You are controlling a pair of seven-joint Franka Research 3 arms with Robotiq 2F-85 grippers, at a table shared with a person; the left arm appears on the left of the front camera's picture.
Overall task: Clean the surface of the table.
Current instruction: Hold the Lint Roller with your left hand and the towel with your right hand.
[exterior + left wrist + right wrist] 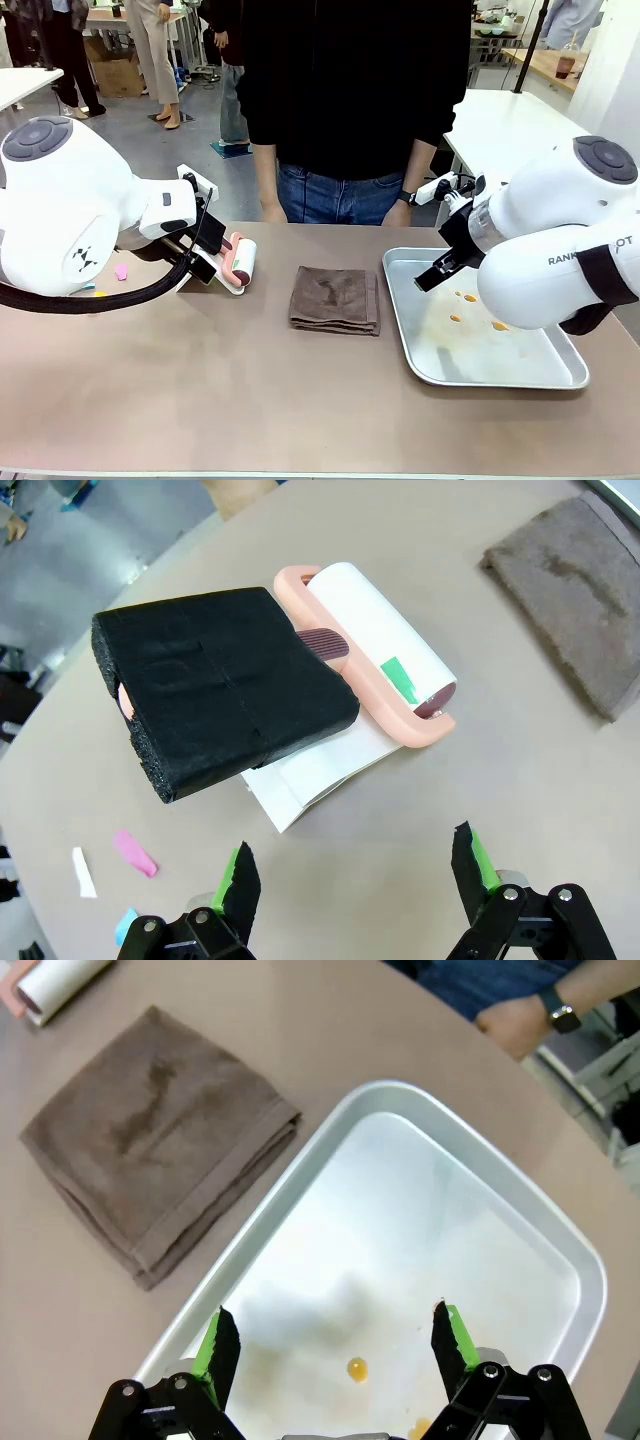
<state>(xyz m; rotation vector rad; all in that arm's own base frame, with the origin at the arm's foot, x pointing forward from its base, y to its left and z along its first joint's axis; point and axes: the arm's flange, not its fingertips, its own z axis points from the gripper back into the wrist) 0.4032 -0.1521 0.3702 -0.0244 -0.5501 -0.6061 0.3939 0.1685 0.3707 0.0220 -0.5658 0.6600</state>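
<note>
Table [250, 400]: lint roller [370, 640], handle hidden under black foam block [220, 700]; left wrist view shows paper scraps [135, 852] lower left; left gripper [355, 875], right gripper [335, 1345] spread wide, empty.

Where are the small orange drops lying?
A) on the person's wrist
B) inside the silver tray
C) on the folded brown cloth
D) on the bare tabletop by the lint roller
B: the orange drops sit on the floor of the silver tray, while the brown cloth beside it carries none of them.
</note>
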